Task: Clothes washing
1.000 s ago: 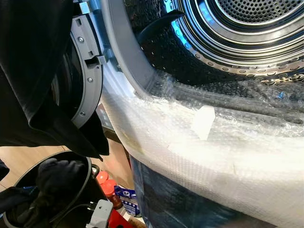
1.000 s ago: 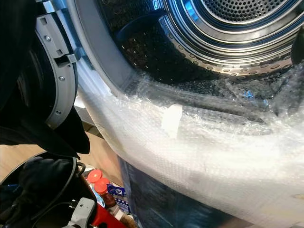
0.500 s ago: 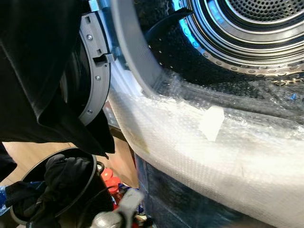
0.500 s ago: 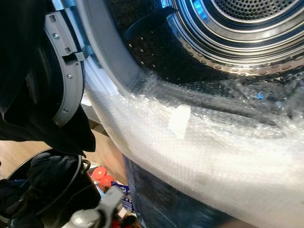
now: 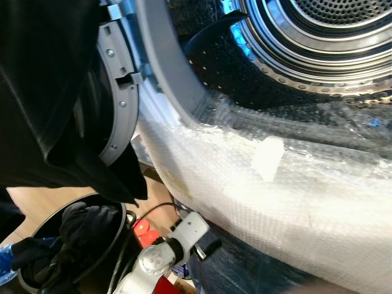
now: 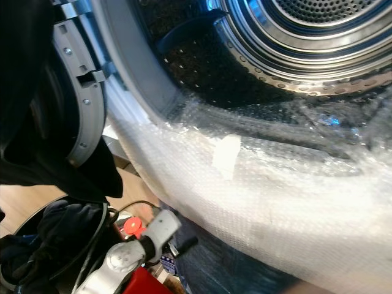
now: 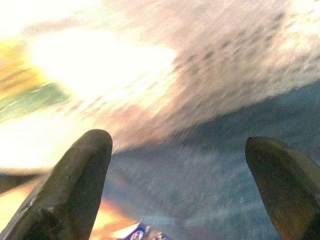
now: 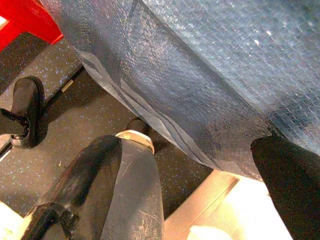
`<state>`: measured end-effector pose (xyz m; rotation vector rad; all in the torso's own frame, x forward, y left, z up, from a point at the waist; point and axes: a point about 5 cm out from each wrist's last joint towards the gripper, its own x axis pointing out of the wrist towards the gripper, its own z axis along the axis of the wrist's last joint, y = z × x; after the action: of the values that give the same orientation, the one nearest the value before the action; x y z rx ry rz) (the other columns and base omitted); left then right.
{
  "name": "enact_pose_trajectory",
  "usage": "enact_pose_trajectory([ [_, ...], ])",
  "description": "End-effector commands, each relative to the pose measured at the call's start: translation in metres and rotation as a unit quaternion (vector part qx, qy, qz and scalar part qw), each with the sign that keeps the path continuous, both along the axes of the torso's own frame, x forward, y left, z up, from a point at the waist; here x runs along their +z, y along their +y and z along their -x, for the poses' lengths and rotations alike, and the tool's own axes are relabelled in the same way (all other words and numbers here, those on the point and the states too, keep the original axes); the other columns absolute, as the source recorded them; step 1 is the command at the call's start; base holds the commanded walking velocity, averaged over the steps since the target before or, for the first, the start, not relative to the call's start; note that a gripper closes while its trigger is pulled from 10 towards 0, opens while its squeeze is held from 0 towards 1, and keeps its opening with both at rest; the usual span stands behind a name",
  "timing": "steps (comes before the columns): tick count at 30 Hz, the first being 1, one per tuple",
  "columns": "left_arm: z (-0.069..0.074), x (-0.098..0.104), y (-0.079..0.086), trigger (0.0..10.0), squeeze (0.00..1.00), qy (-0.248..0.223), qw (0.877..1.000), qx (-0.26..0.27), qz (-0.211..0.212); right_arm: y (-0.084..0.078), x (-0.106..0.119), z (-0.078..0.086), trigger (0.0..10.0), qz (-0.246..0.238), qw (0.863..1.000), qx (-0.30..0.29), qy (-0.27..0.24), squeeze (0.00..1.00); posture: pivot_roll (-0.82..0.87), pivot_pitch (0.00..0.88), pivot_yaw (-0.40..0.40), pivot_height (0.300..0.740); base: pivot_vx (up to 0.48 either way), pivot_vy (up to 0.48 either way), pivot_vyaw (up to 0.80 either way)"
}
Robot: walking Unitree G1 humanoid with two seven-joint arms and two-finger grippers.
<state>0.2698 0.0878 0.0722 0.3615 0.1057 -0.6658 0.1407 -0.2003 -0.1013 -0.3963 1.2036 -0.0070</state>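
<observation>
A front-loading washing machine with a perforated steel drum (image 5: 318, 37) stands with its round grey-rimmed door (image 5: 116, 92) swung aside at the left, so the drum mouth is free for loading. Clear bubble wrap (image 5: 294, 190) is draped over the lower lip of the opening and down the dark front panel, apparently as padding against knocks from the arms. A large black garment (image 5: 43, 92) hangs across the upper left of the head view, close to the camera and in front of the door; what holds it up cannot be seen. Below it, on the floor at the machine's left front corner, a round black laundry basket (image 5: 113, 211) holds more dark clothes (image 5: 82, 229), waiting to go in. The silver left arm reaches up beside the basket, and the left gripper (image 7: 180, 175) has its two black fingers spread apart and empty, close to the wrapped front panel. The right gripper (image 8: 200, 190) hangs well above the floor beside the machine's front panel, fingers likewise parted, holding nothing. The drum looks empty so far.
</observation>
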Motion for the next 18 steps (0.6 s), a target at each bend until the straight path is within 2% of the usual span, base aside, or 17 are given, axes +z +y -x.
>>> enact_pose_trajectory([
  [1,0.003,0.007,0.014,10.0,0.00,0.004,1.000,0.015,-0.010,0.009,-0.007,0.016,10.0,-0.010,0.999,0.004,0.031,0.00,-0.03,0.000,0.196,0.740,0.000,0.000,0.00],
  [2,0.008,0.017,0.022,10.0,0.00,0.001,0.999,0.031,-0.014,0.010,-0.006,0.014,10.0,-0.011,1.000,0.003,0.028,0.00,-0.03,0.000,0.202,0.740,0.000,0.000,0.00],
  [3,0.008,0.017,0.022,10.0,0.00,0.001,0.999,0.031,-0.014,0.010,-0.006,0.014,10.0,-0.011,1.000,0.003,0.028,0.00,-0.03,0.000,0.202,0.740,0.000,0.000,0.00],
  [4,0.013,0.025,0.032,10.0,0.00,0.008,0.998,0.058,-0.013,0.011,-0.006,0.011,10.0,-0.013,1.000,-0.001,0.024,0.00,-0.03,0.000,0.206,0.740,0.000,0.000,0.00],
  [6,0.017,0.029,0.040,10.0,0.00,0.018,0.996,0.086,-0.008,0.012,-0.005,0.010,10.0,-0.015,1.000,-0.005,0.021,0.00,-0.03,0.000,0.206,0.740,0.000,0.000,0.00],
  [8,0.022,0.027,0.060,10.0,0.00,0.069,0.979,0.188,0.035,0.012,-0.005,0.009,10.0,-0.014,1.000,0.000,0.021,0.00,-0.02,0.000,0.210,0.740,0.000,0.000,0.00],
  [10,0.021,0.021,0.077,10.0,0.00,0.108,0.952,0.272,0.095,0.012,-0.005,0.008,10.0,-0.014,1.000,0.001,0.020,0.00,-0.02,0.000,0.211,0.740,0.000,0.000,0.00],
  [11,0.024,0.014,0.097,10.0,0.00,0.136,0.921,0.342,0.127,0.012,-0.004,0.008,10.0,-0.015,1.000,-0.001,0.019,0.00,-0.02,0.000,0.210,0.740,0.000,0.000,0.00],
  [12,0.024,0.014,0.097,10.0,0.00,0.136,0.921,0.342,0.127,0.012,-0.004,0.008,10.0,-0.015,1.000,-0.001,0.019,0.00,-0.02,0.000,0.210,0.740,0.000,0.000,0.00],
  [15,0.032,0.005,0.123,10.0,0.00,0.162,0.894,0.399,0.124,0.012,-0.004,0.007,10.0,-0.016,1.000,0.000,0.019,0.00,0.00,0.000,0.203,0.740,0.000,0.000,0.00],
  [16,0.032,0.005,0.123,10.0,0.00,0.162,0.894,0.399,0.124,0.012,-0.004,0.007,10.0,-0.016,1.000,0.000,0.019,0.00,0.00,0.000,0.203,0.740,0.000,0.000,0.00],
  [18,0.034,0.005,0.132,10.0,0.00,0.165,0.886,0.417,0.121,0.011,-0.004,0.007,10.0,-0.015,1.000,0.002,0.020,0.00,0.00,0.000,0.201,0.740,0.000,0.000,0.00],
])
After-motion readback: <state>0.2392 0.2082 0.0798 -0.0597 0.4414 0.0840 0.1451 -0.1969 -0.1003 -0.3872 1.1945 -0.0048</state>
